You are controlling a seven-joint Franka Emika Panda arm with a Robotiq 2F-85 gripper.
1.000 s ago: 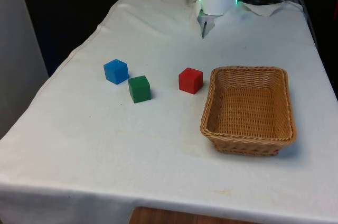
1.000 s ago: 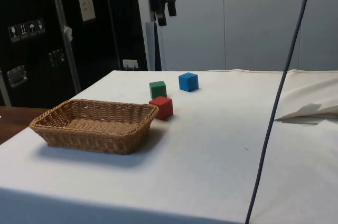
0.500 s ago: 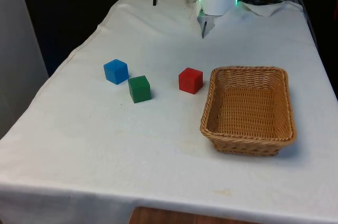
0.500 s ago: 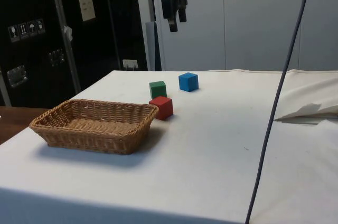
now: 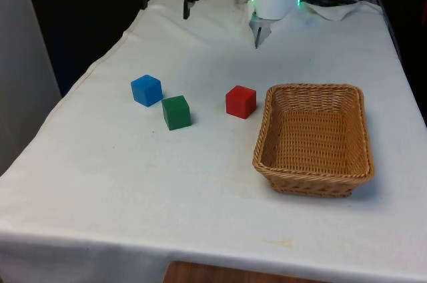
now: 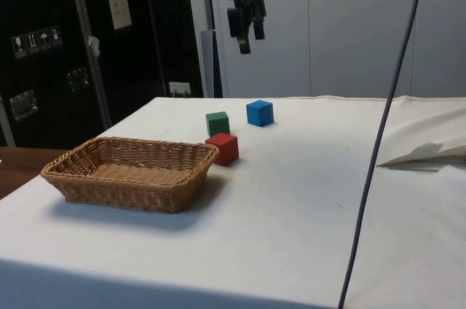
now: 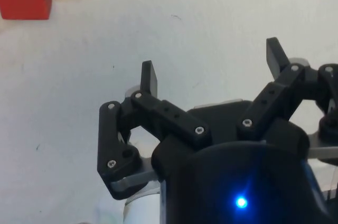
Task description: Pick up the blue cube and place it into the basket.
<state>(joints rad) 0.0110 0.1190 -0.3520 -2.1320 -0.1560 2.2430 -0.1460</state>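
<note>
A white-clothed desk (image 5: 200,183) is carrying three cubes and a wicker basket (image 5: 313,137). In the front view, the blue cube (image 5: 146,89) is sitting at the left, just beside the green cube (image 5: 176,111), with the red cube (image 5: 240,101) nearer the basket. In the side view, the end effector (image 6: 245,36) is hanging high above the cubes. In the wrist view it is gaping wide, holding nothing. A clean pick is calling for centring over the blue cube, clear of the green one.
</note>
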